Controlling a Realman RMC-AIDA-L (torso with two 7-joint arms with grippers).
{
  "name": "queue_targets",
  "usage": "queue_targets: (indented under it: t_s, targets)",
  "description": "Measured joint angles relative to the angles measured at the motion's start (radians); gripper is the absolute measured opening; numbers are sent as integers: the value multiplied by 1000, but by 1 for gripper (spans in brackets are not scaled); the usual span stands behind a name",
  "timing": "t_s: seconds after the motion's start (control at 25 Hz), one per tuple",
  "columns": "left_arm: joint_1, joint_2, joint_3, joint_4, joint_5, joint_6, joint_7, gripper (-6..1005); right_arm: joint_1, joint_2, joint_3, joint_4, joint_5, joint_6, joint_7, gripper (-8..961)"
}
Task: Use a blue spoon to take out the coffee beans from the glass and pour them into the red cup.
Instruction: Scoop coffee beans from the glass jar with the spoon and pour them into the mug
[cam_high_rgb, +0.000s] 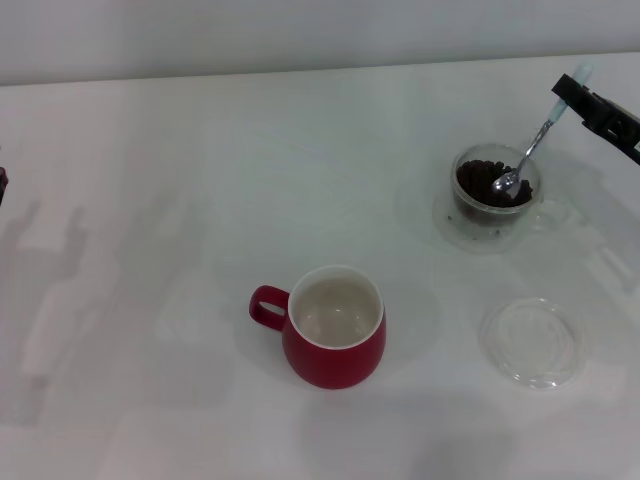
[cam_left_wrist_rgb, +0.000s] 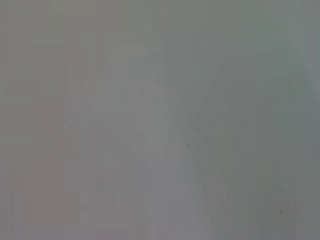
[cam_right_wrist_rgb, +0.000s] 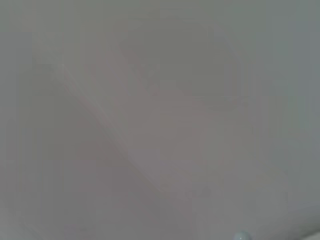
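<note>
Dish: A flat clear dish (cam_high_rgb: 532, 341) lies nearest the camera, well below the spoon's bowl and apart from it, on the white table (cam_high_rgb: 150, 200).

Cup: The red cup (cam_high_rgb: 335, 327) stands upright, white inside bare, handle turned away from the spoon; it sits well apart from the spoon, down and across the table toward the robot's left.

Beans: The beans (cam_high_rgb: 480, 180) form a dark heap around and under the spoon's metal bowl; whether any lie in the bowl cannot be told.

Glass: The glass (cam_high_rgb: 494, 193) on its clear saucer holds the heap, with the spoon's bowl inside its rim.

Spoon: The spoon (cam_high_rgb: 527, 156) slants down into the glass, its pale-blue end up in the gripper.

Right gripper: The right gripper (cam_high_rgb: 566, 92), beyond the glass at the frame's right edge, is clamped on the middle of the pale-blue handle.

Left gripper: Not seen; only a dark sliver shows at the left edge.

Risk: The long carry to the cup looks hazardous; a tilted bowl or a pinch so far from the bowl could spill beans, and lifting against the rim could drag the glass.
</note>
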Motion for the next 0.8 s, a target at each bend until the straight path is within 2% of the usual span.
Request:
queue_targets:
  t_s: [0.8]
  targets:
    - [0,0,0,-6,-5,-1,-1,561,-19,0,43,15,25,-41,195,146]
